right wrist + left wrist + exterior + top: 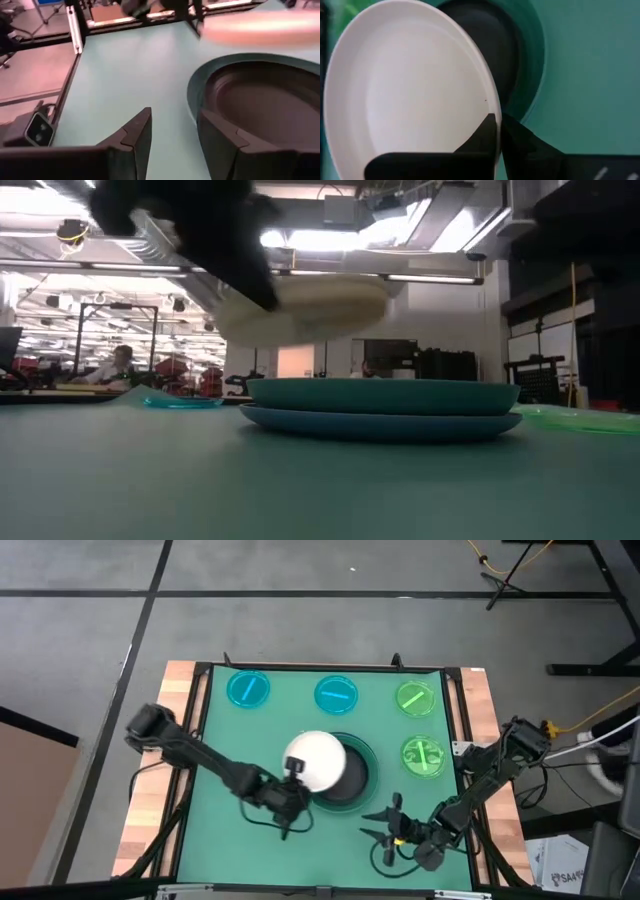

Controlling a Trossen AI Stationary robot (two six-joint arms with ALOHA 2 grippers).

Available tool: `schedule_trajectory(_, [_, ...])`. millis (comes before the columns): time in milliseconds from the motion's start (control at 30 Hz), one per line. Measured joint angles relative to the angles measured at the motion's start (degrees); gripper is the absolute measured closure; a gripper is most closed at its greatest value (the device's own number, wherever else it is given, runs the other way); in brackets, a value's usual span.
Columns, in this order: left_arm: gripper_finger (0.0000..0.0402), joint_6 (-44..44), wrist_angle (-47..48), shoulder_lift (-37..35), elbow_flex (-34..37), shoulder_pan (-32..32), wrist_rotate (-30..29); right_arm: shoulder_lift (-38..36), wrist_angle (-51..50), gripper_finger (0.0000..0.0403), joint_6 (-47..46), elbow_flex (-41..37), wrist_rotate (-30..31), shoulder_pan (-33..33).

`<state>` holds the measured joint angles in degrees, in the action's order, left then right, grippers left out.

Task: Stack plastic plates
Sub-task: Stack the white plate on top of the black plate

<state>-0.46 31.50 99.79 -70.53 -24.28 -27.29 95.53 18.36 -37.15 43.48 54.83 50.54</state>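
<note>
On the green table [215, 840], largest first, sits the stack of plates near the middle: a pale blue plate [300, 423] at the bottom, seen only as a thin rim in the low view, with a teal-green plate [380, 394] on it. From above the blue one is hidden altogether, and only an arc of teal rim shows. Inside that rim lies the black plate [355, 775], about half of it covered from above by the white plate [318, 760].

That white plate is held in the air over the stack, clear of the plates below in the low view, where it is blurred and partly hidden behind the dark arm. Its lower part is cut off in the left wrist view.

Four small plates lie flat toward the far edge and right side: two cyan plates [248, 690] [336, 694] and two bright green plates [415, 698] [422, 755], all apart from each other and from the stack.

Reaching in from the table's left side, the left gripper [293, 772] is clamped on the white plate's near rim, its dark fingers [487, 132] pinching the edge. The right gripper [172, 132] hovers low near the front edge, right of the stack, fingers spread and holding nothing, pointed left across bare table in front of the stack.
</note>
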Motion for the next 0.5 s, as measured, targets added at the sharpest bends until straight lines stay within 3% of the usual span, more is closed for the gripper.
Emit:
schedule_trajectory(333, [0.0395, 6.3, -0.8, 13.7, -12.0, 4.9, 7.5, 0.0, 2.9, 0.0256, 7.0, 0.0, 16.6, 5.1])
schedule_trajectory(500, [0.0395, 6.8, -0.3, 16.5, -13.1, 6.1, 8.8, 0.2, 2.6, 0.0256, 7.0, 0.0, 14.6, 4.9])
